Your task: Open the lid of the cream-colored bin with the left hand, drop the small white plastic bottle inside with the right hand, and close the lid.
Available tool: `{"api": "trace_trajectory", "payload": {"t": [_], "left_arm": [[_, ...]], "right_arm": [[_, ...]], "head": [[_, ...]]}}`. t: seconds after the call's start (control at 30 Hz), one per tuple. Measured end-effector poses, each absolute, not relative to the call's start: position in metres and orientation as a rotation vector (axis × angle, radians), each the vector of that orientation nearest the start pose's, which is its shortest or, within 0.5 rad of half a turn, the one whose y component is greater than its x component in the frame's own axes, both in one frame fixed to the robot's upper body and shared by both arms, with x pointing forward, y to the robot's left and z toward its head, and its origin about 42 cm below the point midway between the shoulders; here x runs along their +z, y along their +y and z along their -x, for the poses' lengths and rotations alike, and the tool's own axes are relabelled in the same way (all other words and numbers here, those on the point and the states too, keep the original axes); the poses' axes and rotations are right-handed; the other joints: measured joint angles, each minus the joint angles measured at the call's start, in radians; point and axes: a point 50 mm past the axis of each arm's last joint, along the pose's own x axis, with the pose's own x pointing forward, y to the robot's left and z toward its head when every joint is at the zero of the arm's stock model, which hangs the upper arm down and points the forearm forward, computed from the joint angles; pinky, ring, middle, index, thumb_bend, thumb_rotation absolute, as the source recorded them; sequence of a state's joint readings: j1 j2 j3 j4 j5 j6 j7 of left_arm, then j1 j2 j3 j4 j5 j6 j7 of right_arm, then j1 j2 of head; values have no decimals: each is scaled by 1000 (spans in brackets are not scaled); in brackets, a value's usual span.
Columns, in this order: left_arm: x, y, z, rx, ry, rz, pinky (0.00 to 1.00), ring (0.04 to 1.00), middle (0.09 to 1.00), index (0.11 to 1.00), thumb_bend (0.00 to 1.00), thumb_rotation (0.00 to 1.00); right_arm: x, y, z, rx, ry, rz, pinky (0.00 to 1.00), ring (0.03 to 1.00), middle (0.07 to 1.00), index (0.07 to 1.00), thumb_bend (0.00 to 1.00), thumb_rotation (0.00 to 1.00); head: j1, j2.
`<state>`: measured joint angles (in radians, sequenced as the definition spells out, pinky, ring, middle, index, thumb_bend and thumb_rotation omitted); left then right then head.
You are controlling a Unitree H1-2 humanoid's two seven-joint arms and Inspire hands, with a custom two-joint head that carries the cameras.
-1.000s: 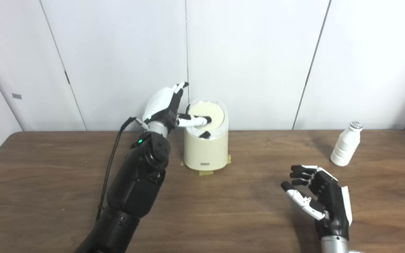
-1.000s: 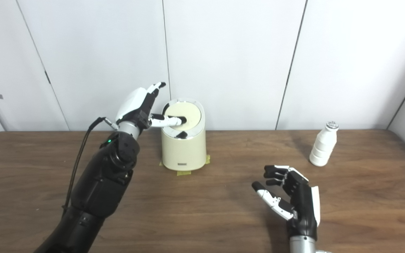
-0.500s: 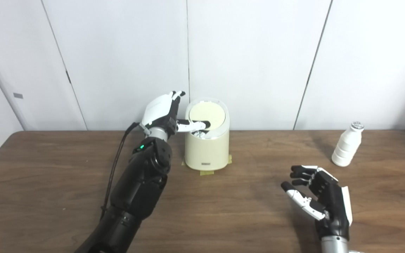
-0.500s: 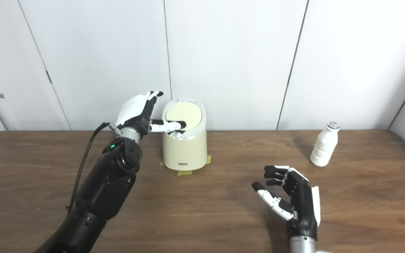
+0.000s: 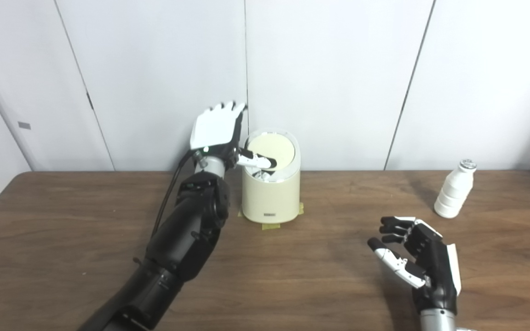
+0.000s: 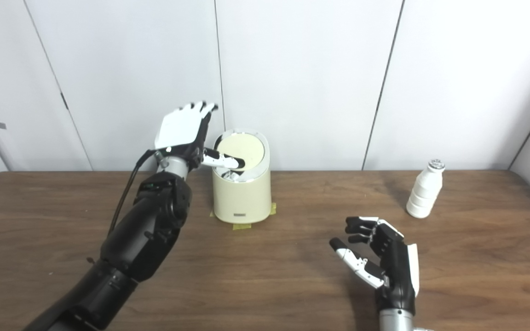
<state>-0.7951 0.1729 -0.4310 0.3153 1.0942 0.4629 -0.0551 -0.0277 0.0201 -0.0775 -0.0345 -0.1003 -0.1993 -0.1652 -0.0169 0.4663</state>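
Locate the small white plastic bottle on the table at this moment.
The small white plastic bottle stands upright at the table's far right, near the wall, beyond the open right hand and well right of the cream-colored bin.

My left hand [image 5: 216,131] stood at the bin [image 5: 270,193] near the tabletop's [image 5: 62,239] far edge, thumb reaching across the tilted lid [image 5: 272,151], so the bin's left side was blocked by my arm. The wall [image 5: 338,69] closed off the space just behind. My right hand [image 5: 414,264] hovered with fingers apart near the front edge. Bare wood lay between it and the bottle [image 5: 452,195] toward the far right corner, and between bottle and bin.
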Motion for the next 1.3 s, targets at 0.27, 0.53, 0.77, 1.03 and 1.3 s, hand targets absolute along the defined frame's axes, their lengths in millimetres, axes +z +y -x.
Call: {"api": "trace_trajectory", "payload": {"t": [0.27,0.53,0.77,1.03,1.3], "left_arm": [[291,119,-474,111,-305,-1499,1000,999,981,960,801,789],[276,132,-471,106,-200,-1428,1000,959,941,919,867,1000],[282,138,-473,137,-165,-1365,1000,988,987,962,847,1000],[290,147,-472,155,-131,-1159,1000,959,950,922,397,1000],[307,176,-470,117,-249,-512,847,904,898,877,229,1000]], "right_arm": [[126,-229,-289,-231,-263,70,505,581,612,493,481,139],[126,-229,-289,-234,-263,69,506,582,614,493,480,139],[126,-229,-289,-233,-263,71,504,578,609,493,481,139],[126,-228,-289,-234,-256,67,505,577,608,493,481,138],[126,-228,-289,-234,-256,68,509,578,604,492,482,140]], "head": [[-3,-2],[0,-2],[-3,-3],[-8,-3],[-8,0]]}}
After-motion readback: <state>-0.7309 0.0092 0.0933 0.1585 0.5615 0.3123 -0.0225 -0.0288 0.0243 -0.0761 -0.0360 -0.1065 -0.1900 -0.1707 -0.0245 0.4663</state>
